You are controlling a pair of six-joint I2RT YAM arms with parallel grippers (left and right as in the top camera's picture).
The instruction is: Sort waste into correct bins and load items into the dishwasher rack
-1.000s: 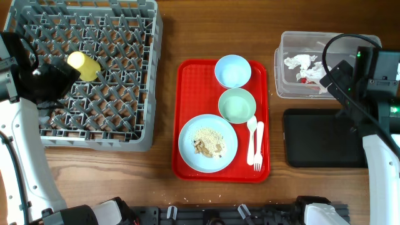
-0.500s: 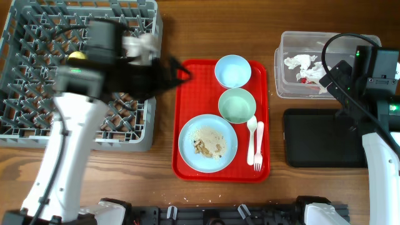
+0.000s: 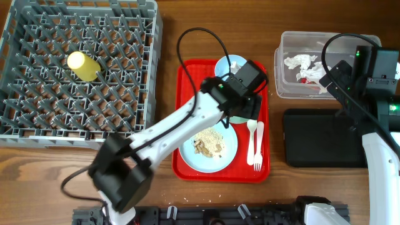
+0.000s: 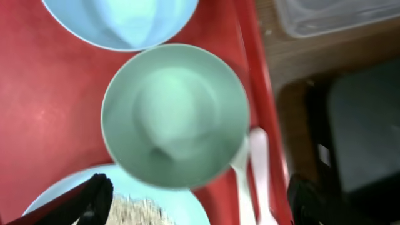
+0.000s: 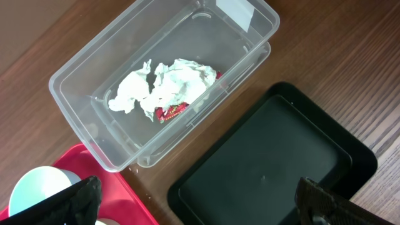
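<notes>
three downward views, all sharing red tray point(image 3: 189, 78)

Dishwasher rack point(image 3: 75, 139) grey, peg-grid base, by bench's point(image 3: 281, 194) left edge; cup point(image 3: 83, 65) in it yellow. Serving tray point(image 3: 262, 172) red. Pale blue bowl point(image 4: 119, 19), pale green bowl point(image 4: 175, 115), pale blue plate point(image 3: 228, 150) w/ beige scraps point(image 3: 211, 139). Fork point(image 3: 259, 147) & spoon point(image 3: 251, 140) white. Tub point(image 5: 112, 56) clear; napkins point(image 5: 165, 87) white, wrapper point(image 5: 172, 111) red/white. Bin tray point(image 5: 275, 169) black. Bench brown woodgrain.

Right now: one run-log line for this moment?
left gripper: open, over green bowl | right gripper: open, by clear tub | yellow cup: in rack | napkins: in clear tub | scraps: on blue plate
</notes>
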